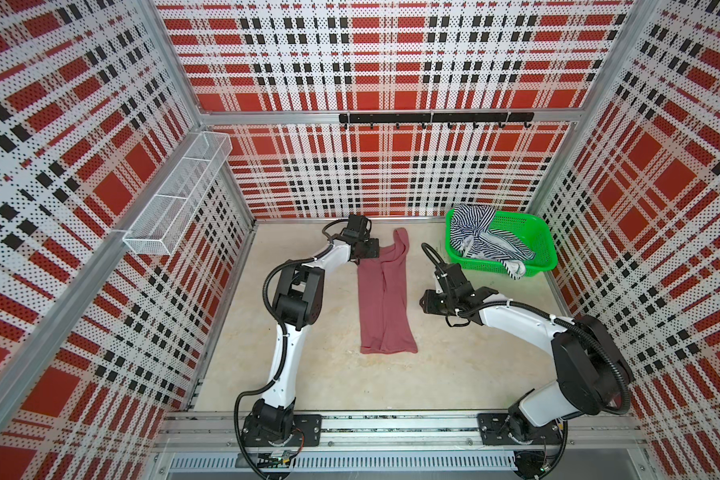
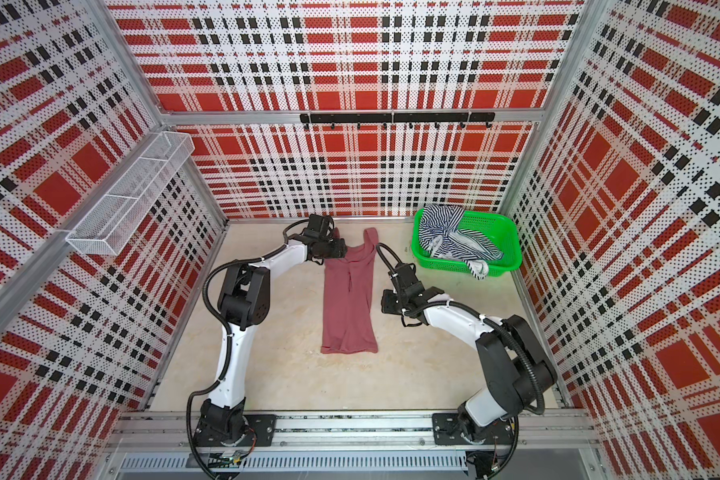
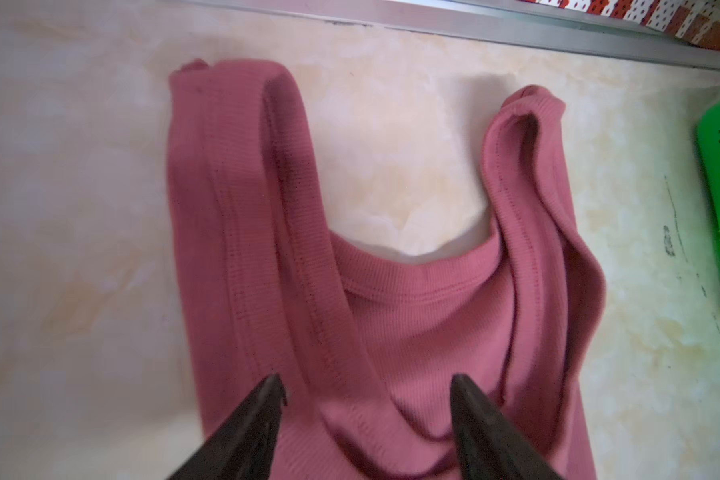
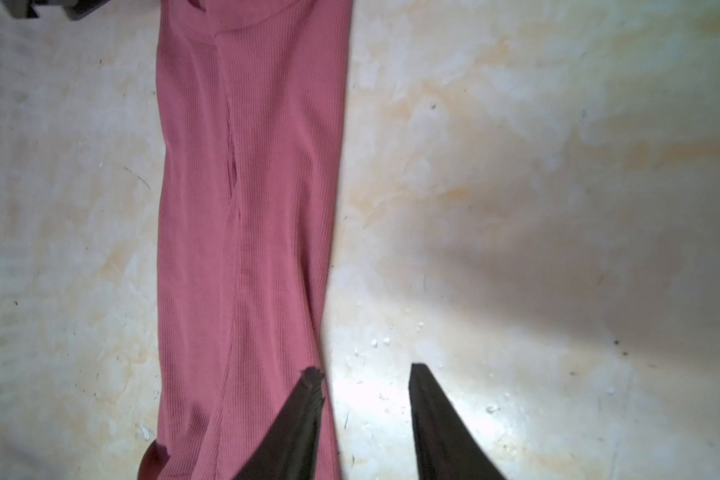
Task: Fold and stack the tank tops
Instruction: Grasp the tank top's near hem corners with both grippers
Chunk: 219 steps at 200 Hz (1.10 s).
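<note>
Lying lengthwise on the tabletop [image 1: 454, 374], the rose tank top [image 1: 385, 299] has its hem nearest the arm bases and its straps toward the back wall. Just right of its middle, the right end effector [image 4: 366, 372] hangs with jaws parted, one finger over the fabric's edge, gripping nothing. Farther back, the left end effector [image 3: 366, 380] stands wide above the neckline, empty. Farthest, the striped tank top [image 1: 474, 232] lies crumpled in the green basket [image 1: 487, 266], spilling over its rim.
</note>
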Each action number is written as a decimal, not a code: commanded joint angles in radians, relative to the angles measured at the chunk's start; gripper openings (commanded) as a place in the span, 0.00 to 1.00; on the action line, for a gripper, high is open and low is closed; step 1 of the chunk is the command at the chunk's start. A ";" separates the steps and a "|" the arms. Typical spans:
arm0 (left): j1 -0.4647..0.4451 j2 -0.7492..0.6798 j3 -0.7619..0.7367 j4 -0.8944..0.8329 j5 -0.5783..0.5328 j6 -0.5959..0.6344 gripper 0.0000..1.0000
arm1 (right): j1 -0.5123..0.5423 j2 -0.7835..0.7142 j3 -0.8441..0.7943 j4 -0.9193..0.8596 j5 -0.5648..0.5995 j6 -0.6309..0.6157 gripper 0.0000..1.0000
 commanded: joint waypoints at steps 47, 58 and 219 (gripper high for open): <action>-0.056 -0.563 -0.714 0.028 0.041 -0.134 0.67 | 0.013 0.052 -0.062 -0.063 -0.294 -0.048 0.36; -0.069 -0.649 -0.829 0.043 0.065 -0.175 0.67 | 0.017 0.056 -0.079 -0.049 -0.341 -0.042 0.37; -0.212 -1.019 -1.451 0.232 0.244 -0.629 0.63 | 0.150 0.103 -0.115 -0.100 -0.340 0.000 0.38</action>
